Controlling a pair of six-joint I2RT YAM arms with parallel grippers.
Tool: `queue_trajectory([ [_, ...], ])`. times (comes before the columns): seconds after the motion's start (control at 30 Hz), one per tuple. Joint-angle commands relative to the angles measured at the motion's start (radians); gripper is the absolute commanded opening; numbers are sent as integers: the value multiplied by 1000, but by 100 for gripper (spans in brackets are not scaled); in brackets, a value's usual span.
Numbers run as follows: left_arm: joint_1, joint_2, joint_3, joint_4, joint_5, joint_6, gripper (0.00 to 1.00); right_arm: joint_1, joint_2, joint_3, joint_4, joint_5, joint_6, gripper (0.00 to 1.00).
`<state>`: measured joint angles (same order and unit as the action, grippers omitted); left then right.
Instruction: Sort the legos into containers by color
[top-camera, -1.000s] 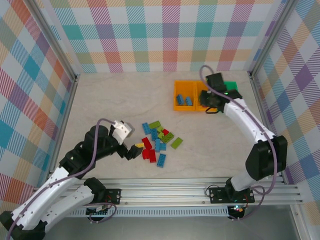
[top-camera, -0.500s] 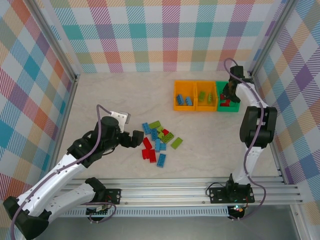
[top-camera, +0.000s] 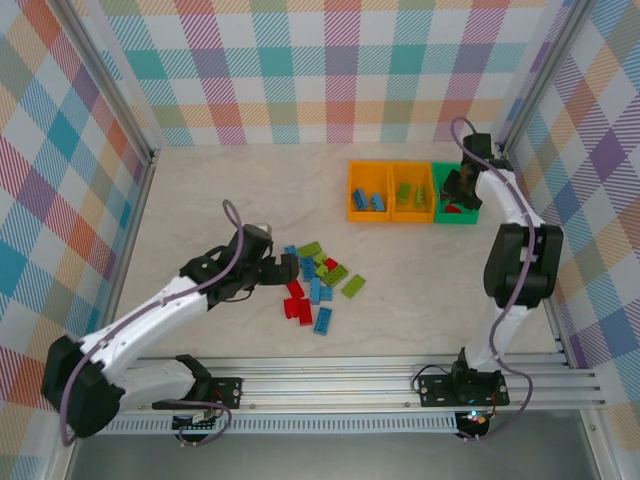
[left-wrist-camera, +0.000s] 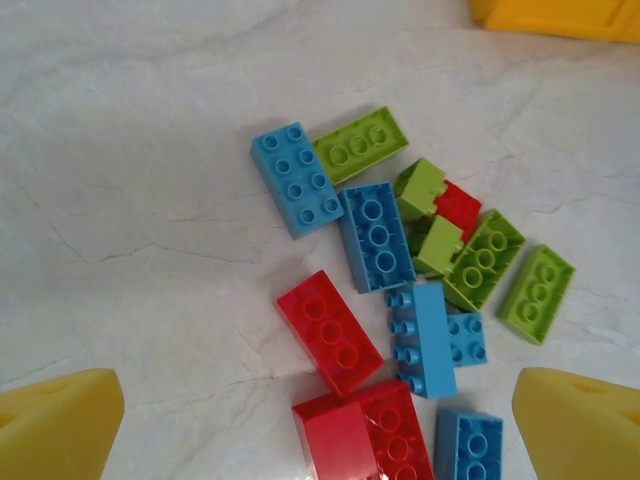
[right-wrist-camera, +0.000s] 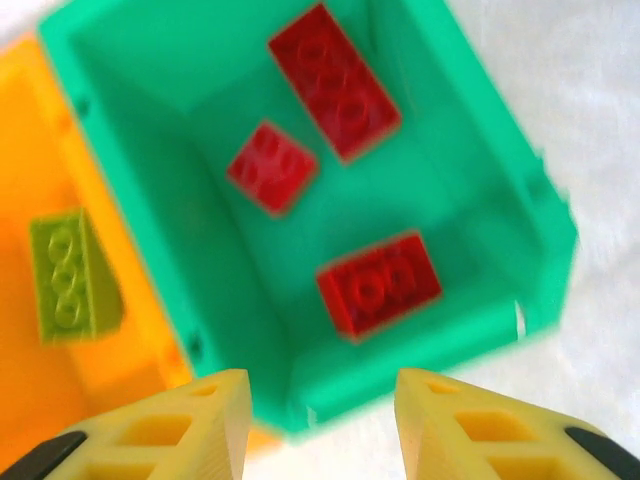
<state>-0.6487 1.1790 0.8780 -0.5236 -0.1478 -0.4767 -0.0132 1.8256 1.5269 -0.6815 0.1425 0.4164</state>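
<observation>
1. The left hand (top-camera: 287, 270) hung low over the counter (top-camera: 220, 200), at the left edge of the loose bricks (top-camera: 318, 285). Its fingers were spread wide and gripped nothing.
2. In the left wrist view, the yellow fingertips (left-wrist-camera: 60, 425) sat far apart in the two lower corners. A red brick (left-wrist-camera: 329, 331) lay flat on the counter between them and a little ahead.
3. The pile was mixed. At its far end a blue brick (left-wrist-camera: 297, 178) touched a lime green brick (left-wrist-camera: 360, 145). More blue, red and lime pieces lay jumbled against each other to the right.
4. The right hand (top-camera: 457, 188) hovered over the green bin (top-camera: 456, 220), the right-most of three bins in a row. Its fingers were parted and empty.
5. In the right wrist view, three red bricks (right-wrist-camera: 380, 283) lay inside the green bin, apart from one another.
6. The middle orange bin (right-wrist-camera: 40, 130) stood against the green one and held a lime brick (right-wrist-camera: 72, 275).
7. The left orange bin (top-camera: 351, 190) held blue bricks (top-camera: 367, 198).
</observation>
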Motion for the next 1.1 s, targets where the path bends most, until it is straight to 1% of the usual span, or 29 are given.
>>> queue_trajectory([
  [0.0,30,128,92,36,-23,-82,100,120,-256,-152,36,-57,33,46],
  [0.07,48,224,145,19,-17,-117,100,213,-386,-249,37,-22,67,47],
  [0.13,62,304,187,14,-2,-138,100,298,-483,-321,27,-76,112,48],
  [0.2,74,379,218,29,6,-151,95,390,-561,-378,6,-128,153,51],
  [0.27,85,437,238,54,6,-173,91,478,-640,-435,2,-139,200,52],
  [0.3,91,469,253,61,9,-185,89,521,-691,-486,31,-148,231,53],
  [0.4,105,564,313,49,10,-217,80,609,-811,-621,118,-224,315,56],
  [0.47,109,613,346,39,7,-218,76,650,-849,-661,112,-220,344,57],
  [0.53,109,645,359,44,9,-220,71,675,-863,-690,98,-210,362,58],
  [0.7,109,679,342,46,14,-234,61,691,-857,-723,105,-227,409,57],
  [0.93,109,676,271,58,18,-253,49,697,-805,-707,110,-231,396,58],
  [1.07,109,670,256,54,17,-239,47,697,-783,-698,111,-240,395,59],
])
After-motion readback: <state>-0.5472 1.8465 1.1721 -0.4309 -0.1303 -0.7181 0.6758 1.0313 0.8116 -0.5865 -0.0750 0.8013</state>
